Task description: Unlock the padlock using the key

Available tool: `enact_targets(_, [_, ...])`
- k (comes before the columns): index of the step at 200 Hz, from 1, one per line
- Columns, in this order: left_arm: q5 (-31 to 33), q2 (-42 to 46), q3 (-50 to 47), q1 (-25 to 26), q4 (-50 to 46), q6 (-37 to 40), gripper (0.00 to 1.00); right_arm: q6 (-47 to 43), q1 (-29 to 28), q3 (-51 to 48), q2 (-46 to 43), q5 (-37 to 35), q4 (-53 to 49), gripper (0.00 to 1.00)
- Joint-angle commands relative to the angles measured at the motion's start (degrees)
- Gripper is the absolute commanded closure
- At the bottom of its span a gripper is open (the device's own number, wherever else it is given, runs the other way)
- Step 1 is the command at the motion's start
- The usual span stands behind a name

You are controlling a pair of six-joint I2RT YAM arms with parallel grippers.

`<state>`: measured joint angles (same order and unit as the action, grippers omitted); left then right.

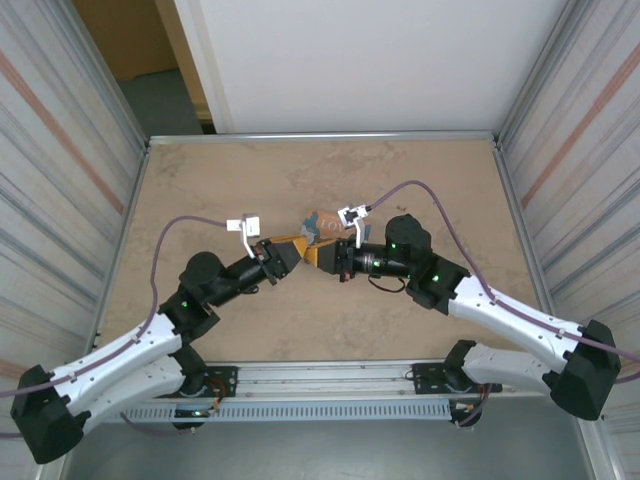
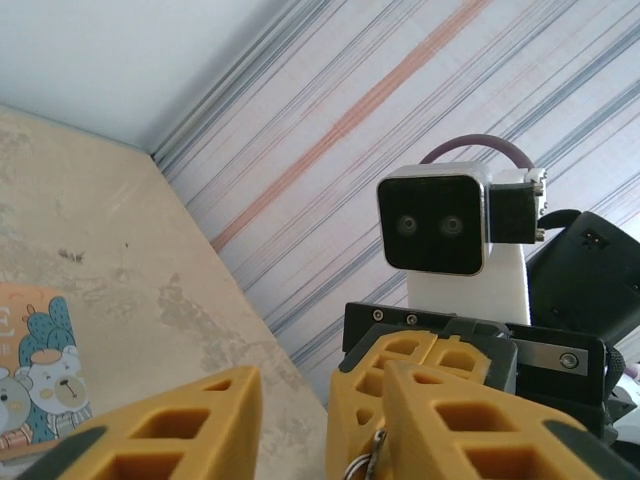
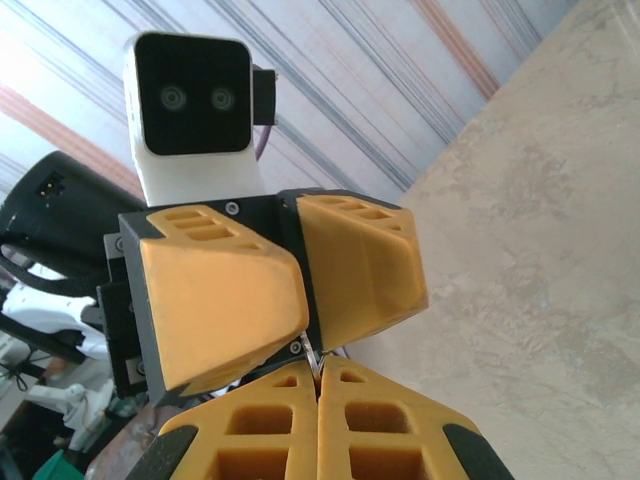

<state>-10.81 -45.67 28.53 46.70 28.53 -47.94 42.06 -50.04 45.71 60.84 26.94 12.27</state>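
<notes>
My two grippers meet tip to tip above the middle of the table (image 1: 230,180). The right gripper (image 1: 310,252) (image 3: 320,378) is shut on the key (image 3: 317,352), a thin metal blade with a small ring (image 2: 371,458) at its end. My left gripper (image 1: 297,252) (image 2: 322,440) faces it with its jaws part open. Those jaws stand on either side of the key and of the right gripper's fingers (image 2: 365,400), with a clear gap on one side. In the right wrist view the left gripper's fingertips (image 3: 285,310) nearly reach the key. The padlock is hidden.
A picture card (image 1: 322,222) (image 2: 35,370) with cartoon figures lies on the table just behind the grippers. Striped walls (image 1: 50,150) close in the left and right sides. A metal rail (image 1: 330,375) runs along the near edge between the arm bases.
</notes>
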Motion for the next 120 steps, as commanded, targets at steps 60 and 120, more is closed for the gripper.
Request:
enact_targets(60, [0.27, -0.49, 2.73, 0.41, 2.18, 0.83, 0.95, 1.92, -0.5, 0.08, -0.1, -0.27, 2.27, 1.0])
enact_targets(120, [-1.29, 1.36, 6.98, 0.41, -8.48, 5.39, 1.0, -0.14, 2.26, 0.35, -3.2, 2.74, -3.45, 0.72])
